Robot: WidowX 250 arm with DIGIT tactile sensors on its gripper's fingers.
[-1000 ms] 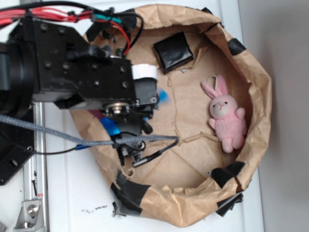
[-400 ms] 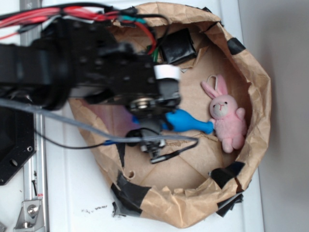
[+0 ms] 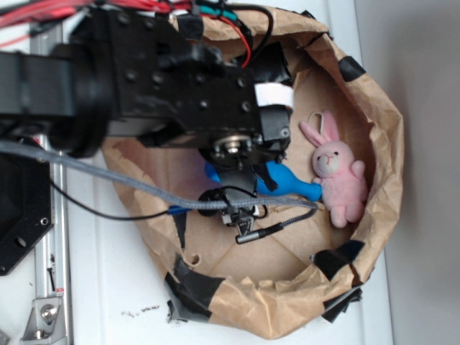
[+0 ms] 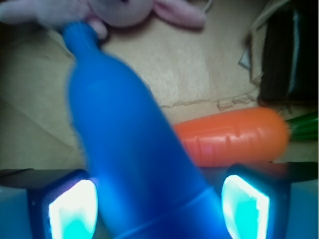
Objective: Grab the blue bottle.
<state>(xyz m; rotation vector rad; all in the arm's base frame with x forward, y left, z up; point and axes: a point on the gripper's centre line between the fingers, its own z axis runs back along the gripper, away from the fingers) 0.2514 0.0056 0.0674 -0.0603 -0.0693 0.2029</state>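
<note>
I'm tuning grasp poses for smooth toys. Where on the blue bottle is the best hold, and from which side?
Grip the blue bottle across its wide body, coming from its base end as the gripper does here, one pad on each flank. The neck tapers toward the pink bunny and gives less to hold, and the orange carrot lies close alongside.

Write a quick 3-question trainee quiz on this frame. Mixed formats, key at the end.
1. True or false: the blue bottle lies between the two fingers of the hand.
2. Multiple choice: what does the bottle's cap end point toward? A) the pink bunny B) the black pouch C) the paper rim
3. Fill in: in the wrist view, the orange thing lying beside the bottle is a ____.

Key: 1 true; 2 A; 3 carrot.
</note>
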